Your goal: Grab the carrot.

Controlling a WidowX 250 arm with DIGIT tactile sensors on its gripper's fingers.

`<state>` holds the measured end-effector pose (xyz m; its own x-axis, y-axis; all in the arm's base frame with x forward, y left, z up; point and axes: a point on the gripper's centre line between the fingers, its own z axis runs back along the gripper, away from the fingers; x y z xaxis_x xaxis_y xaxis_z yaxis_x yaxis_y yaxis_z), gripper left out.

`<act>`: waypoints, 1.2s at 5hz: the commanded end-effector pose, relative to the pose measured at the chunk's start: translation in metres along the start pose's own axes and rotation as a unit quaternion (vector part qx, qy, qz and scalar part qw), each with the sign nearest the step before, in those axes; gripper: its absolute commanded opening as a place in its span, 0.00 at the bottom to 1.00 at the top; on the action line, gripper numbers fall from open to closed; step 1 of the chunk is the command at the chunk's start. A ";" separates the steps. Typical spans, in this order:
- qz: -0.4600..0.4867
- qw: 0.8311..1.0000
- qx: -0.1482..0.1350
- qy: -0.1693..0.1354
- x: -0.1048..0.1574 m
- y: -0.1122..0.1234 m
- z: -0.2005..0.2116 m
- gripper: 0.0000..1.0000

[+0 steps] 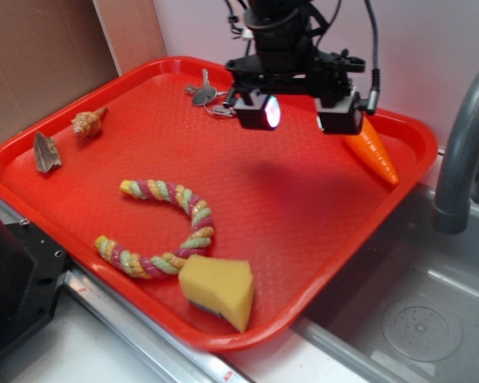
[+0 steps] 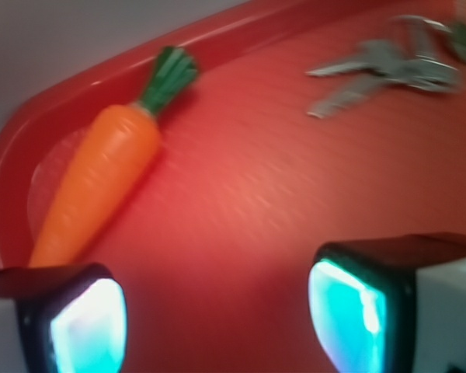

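Red plastic tray [image 1: 319, 207] with a textured floor carries everything. At its far right edge lies the glossy orange toy carrot [image 1: 373, 152] with green top, along the rim. Just beside it hovers the black gripper [image 1: 301, 112], jaws spread and empty. Metal keys [image 1: 205, 94] lie behind, well apart.

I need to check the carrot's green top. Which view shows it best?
The wrist view: the carrot lies beside the tray rim, green top clear. In the exterior view the open gripper hides its top; only the orange body shows.
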<state>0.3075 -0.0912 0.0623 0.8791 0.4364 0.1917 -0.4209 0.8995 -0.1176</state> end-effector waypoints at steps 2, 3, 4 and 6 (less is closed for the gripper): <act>-0.030 0.999 -0.022 -0.034 0.081 -0.031 0.002 1.00; -0.030 1.000 -0.002 -0.008 0.024 -0.040 0.011 1.00; -0.003 1.000 0.011 0.000 -0.017 -0.024 0.033 1.00; 0.069 0.996 0.005 -0.056 -0.015 -0.028 0.030 1.00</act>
<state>0.2918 -0.1244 0.0759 0.8040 0.5374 0.2547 -0.5313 0.8415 -0.0981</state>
